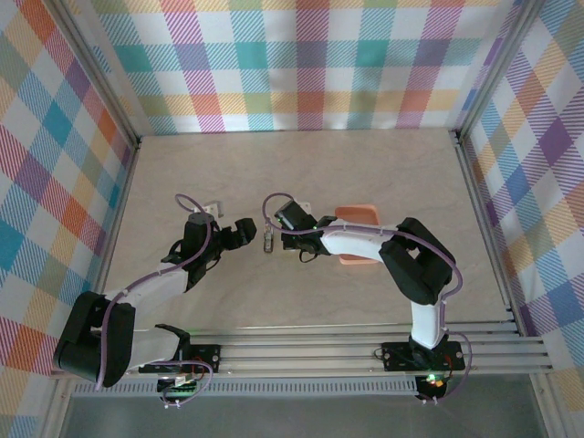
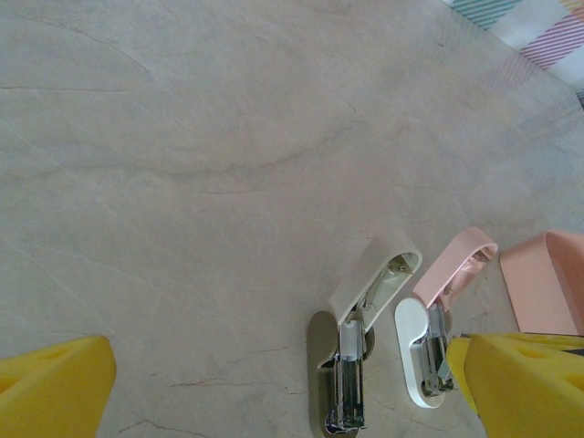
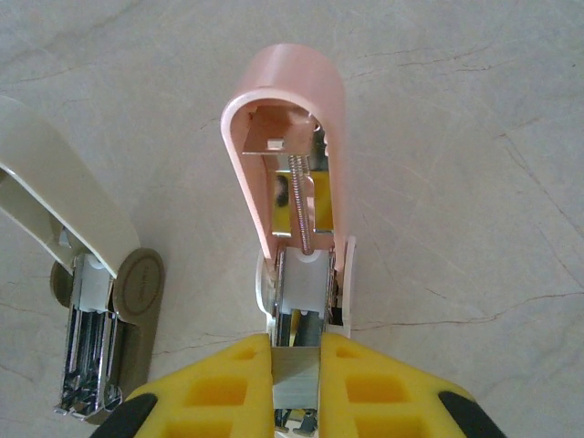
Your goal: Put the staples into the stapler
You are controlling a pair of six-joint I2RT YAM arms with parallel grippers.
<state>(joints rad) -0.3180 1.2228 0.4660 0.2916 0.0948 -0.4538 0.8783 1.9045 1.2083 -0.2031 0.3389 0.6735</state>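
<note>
The right gripper pinches a dull-grey metal staple strip at the channel of the pink-and-white plastic mini stapler, lid raised. The left gripper hangs spread. The arm hides the contents of the orange tray.

The stapler between left claw and right claw.

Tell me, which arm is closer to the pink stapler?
Right. The right gripper is directly at the open pink stapler, pinching a staple strip. The left gripper hovers open a little away, touching nothing.
</note>
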